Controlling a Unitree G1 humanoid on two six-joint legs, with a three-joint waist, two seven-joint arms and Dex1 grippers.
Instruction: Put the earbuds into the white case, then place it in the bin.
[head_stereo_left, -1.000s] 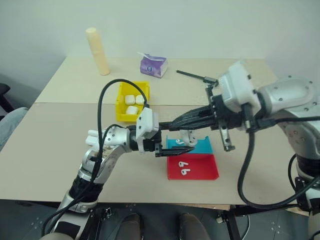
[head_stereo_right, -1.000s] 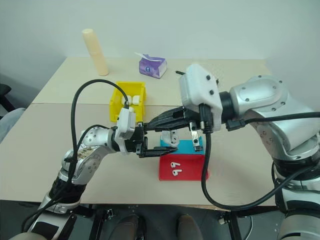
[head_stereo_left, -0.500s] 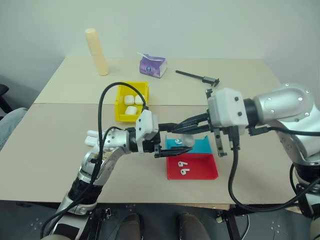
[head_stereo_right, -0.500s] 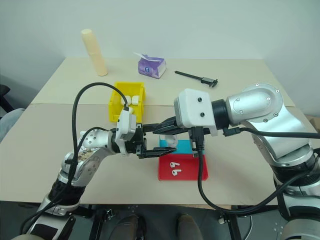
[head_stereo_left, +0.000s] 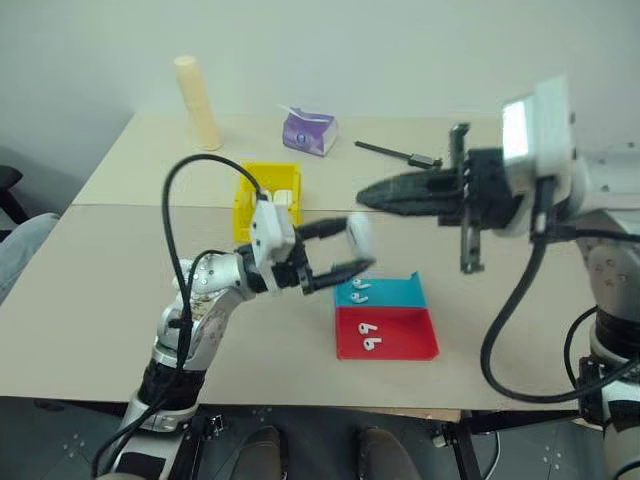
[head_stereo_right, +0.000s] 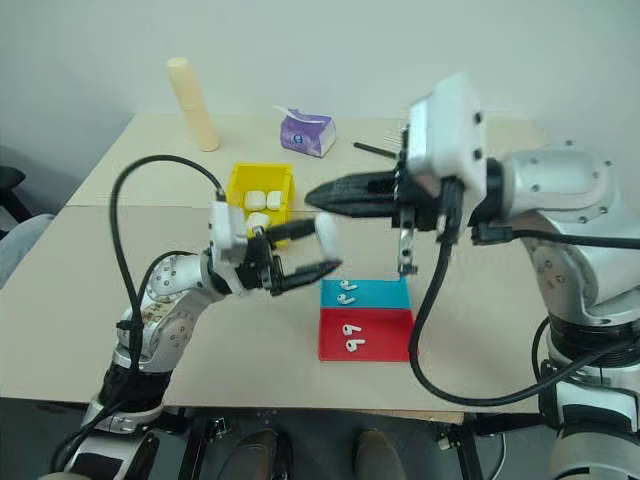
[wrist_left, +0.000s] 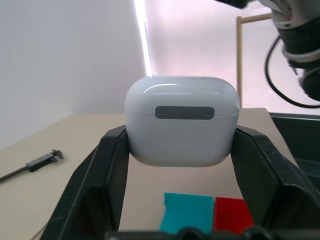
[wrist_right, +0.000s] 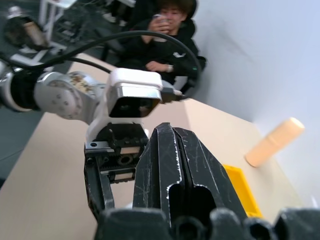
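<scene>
Earbuds (head_stereo_left: 362, 290): four; two on the blue tray (head_stereo_left: 400, 293), two on the red tray (head_stereo_left: 400, 335)
Cases: three in the bin (head_stereo_left: 246, 216); one white case (wrist_left: 182, 120) clamped in the left gripper (head_stereo_left: 356, 246), above the table
Right gripper (head_stereo_left: 366, 196): jaws together, empty

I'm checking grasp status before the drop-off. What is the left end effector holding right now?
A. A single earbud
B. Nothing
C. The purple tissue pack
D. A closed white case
D: the left end effector grips the white case between its two fingers, lid shut, raised above the table near the blue tray.
</scene>
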